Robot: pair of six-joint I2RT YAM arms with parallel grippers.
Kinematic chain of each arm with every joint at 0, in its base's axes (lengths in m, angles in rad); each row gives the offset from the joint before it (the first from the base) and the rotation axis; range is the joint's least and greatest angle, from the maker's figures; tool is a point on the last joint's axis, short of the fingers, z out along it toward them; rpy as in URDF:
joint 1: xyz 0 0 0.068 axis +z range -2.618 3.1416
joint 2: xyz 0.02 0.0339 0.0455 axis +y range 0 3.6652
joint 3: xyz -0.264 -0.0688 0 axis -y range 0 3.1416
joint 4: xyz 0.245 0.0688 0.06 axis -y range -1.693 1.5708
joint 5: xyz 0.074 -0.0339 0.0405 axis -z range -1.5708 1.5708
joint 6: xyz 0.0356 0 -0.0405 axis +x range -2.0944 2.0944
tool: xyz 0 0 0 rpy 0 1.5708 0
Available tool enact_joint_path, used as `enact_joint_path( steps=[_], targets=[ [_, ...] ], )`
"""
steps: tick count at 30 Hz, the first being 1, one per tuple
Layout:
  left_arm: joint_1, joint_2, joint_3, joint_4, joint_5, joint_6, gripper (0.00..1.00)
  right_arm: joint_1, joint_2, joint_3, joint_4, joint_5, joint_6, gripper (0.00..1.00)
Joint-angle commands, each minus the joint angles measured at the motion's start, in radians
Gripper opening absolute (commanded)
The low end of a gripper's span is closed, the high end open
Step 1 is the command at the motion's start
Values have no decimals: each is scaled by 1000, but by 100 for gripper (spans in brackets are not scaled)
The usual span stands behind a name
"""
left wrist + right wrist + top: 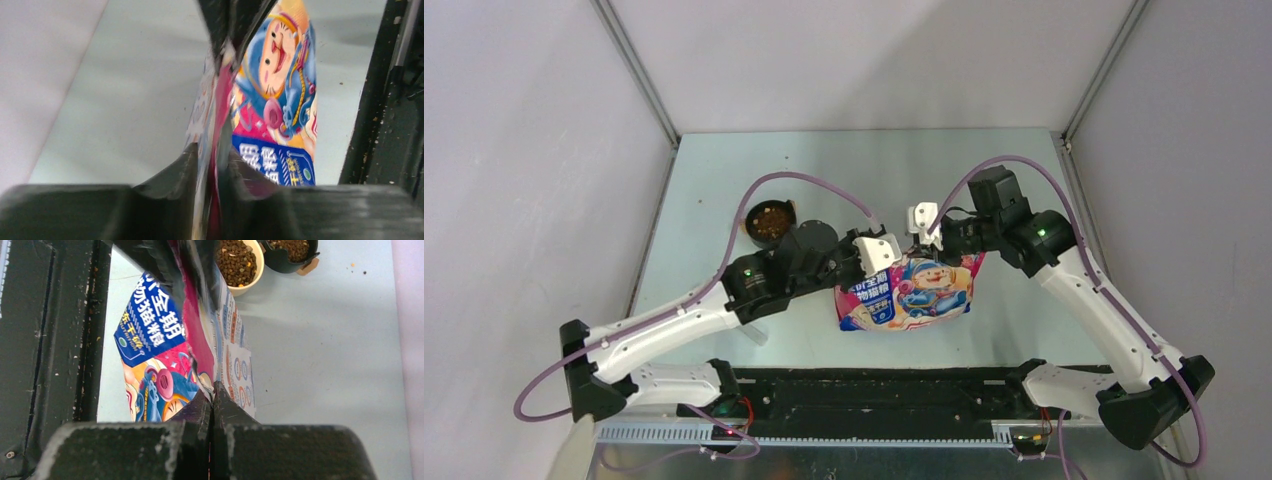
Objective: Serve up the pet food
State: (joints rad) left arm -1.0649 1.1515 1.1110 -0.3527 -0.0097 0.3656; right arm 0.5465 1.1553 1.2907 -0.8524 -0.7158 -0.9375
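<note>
**Q:** Left gripper, state?

**A:** My left gripper (212, 161) is closed almost to touching, with only a thin slit between the pads. It pinches the top edge of the glossy blue-and-pink cartoon-cat bag (276, 100). In the overhead view it (879, 256) sits at the bag's (912, 292) upper left corner.

**Q:** Right gripper?

**A:** My right gripper (212, 399) is clamped tight, fingers pressed together on the same top edge near its middle. Overhead, it (924, 226) is just beside the left one, with the bag's mouth between them. I cannot tell whether the bag's bottom rests on the pale grey-green tabletop (724, 170).

**Q:** Where is the food?

**A:** The small dark brown dry pet food pellets (236, 262) fill a round cream bowl (252, 282). More pellets lie in a round black bowl (280, 264) touching or just beside it. From my right wrist, both bowls lie past the far end of the bag, beyond the left fingers and well apart from my right gripper. Overhead, only the black bowl (750, 226) shows, with its pet food (771, 222). It lies left of and beyond my left gripper, close by that arm's forearm. A few stray pellets lie on the tabletop near the bowls.
</note>
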Motion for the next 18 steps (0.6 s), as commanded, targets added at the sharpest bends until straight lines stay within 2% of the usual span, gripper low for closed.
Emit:
enact_joint_path(
  steps=[1,2,3,6,8,9,11,18],
  targets=[
    [19,-81,46,-148,-150,5,41,-27,-78,41,82,-34,-11,0],
    [19,-75,47,-166,-166,1,50,-27,-78,41,81,-34,-14,0],
    [19,-71,48,-179,-175,-9,53,-28,-79,42,77,-32,-16,0],
    [16,-52,48,-206,-214,-15,56,-26,-78,41,69,-24,-27,0],
    [17,-41,51,-211,-226,-11,43,-28,-80,41,65,-21,-30,0],
    [17,-32,59,-214,-227,-5,18,-27,-80,41,64,-22,-32,0],
    [17,-24,73,-217,-230,-2,2,-27,-77,41,63,-25,-33,0],
    [16,-73,73,-184,-196,19,0,-27,-74,42,65,-15,-35,0]
  ],
)
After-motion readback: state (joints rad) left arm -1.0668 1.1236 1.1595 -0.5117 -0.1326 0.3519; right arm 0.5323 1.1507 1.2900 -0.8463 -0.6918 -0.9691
